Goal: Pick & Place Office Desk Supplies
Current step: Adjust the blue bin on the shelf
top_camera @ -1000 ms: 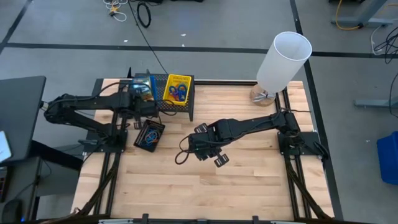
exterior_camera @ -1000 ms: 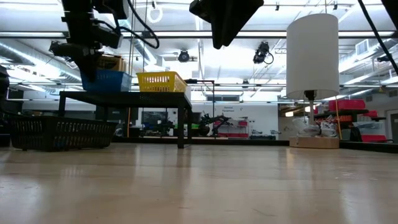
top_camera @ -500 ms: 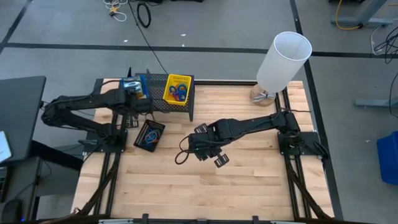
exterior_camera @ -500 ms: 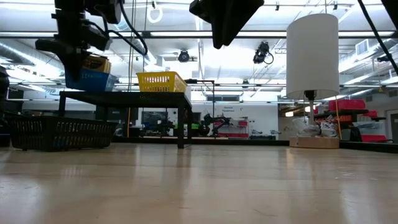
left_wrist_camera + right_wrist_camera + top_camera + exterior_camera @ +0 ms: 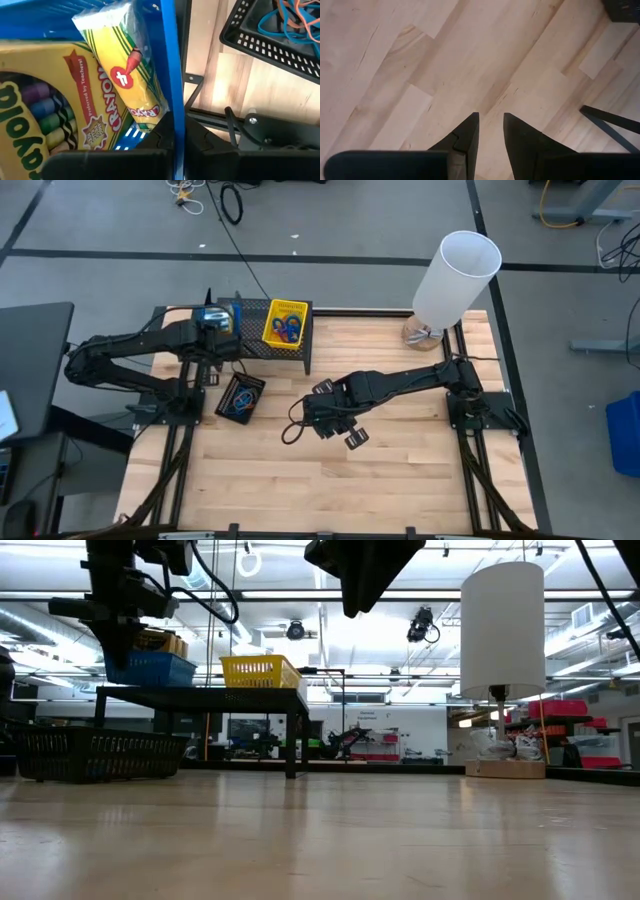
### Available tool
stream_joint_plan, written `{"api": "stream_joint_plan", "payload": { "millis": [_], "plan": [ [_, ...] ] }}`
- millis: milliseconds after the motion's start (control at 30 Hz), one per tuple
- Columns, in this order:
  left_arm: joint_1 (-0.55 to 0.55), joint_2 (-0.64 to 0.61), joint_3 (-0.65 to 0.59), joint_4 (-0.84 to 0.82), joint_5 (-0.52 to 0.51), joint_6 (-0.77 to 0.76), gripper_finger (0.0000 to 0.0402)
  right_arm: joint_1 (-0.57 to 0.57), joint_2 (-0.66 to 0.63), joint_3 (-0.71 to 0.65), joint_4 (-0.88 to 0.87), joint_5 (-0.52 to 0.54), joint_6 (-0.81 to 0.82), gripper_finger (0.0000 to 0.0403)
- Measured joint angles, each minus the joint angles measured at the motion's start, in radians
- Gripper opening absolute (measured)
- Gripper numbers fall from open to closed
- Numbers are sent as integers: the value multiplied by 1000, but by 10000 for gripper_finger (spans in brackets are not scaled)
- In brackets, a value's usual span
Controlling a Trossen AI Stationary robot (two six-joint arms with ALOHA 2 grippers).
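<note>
On the raised black wire-mesh rack [image 5: 270, 340] at the back left of the wooden table [image 5: 400, 470] stands a small yellow plastic bin [image 5: 285, 324], with blue- and red-handled scissors [image 5: 286, 330] lying inside it. Just beside it, at the rack's left end, is a small blue plastic bin [image 5: 150, 668]. The left gripper [image 5: 179, 131] has its fingers pinched together on the blue bin's thin wall, one finger inside and one outside. From table height the blue bin's underside seems level with the rack's top, though I cannot tell whether it rests there or hangs just clear of it.

Inside the blue bin stand two yellow-and-green cardboard crayon boxes: a large one [image 5: 45, 105] with its printed face filling the view, and a slimmer one [image 5: 125, 75] leaning tilted against the gripped wall.

Down on the table, in front of the rack's left end, sits a small black plastic bin [image 5: 240, 397] holding blue and orange loops [image 5: 241, 400].

The right gripper [image 5: 490, 131] hangs above bare boards near the middle of the table, its two fingers a little apart with nothing between them. A tall white cylinder [image 5: 455, 277] stands at the back right corner.
</note>
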Motion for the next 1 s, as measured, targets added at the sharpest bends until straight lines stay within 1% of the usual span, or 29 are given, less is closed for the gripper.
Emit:
{"api": "stream_joint_plan", "payload": {
  "millis": [367,500,700,867,1000],
  "plan": [
    [0,1,-1,-4,-13,-22,52,0,0,0,0,-2,0,98],
    [-1,1,-1,-14,-58,-37,77,0,0,0,6,-2,0,98],
    [-1,1,-1,-20,-92,-55,111,0,0,0,8,-2,0,98],
    [-1,1,-1,-19,-102,-68,141,0,0,0,9,-1,0,98],
    [-1,1,-1,-19,-102,-83,173,0,0,0,9,-1,0,98]
  ]
}}
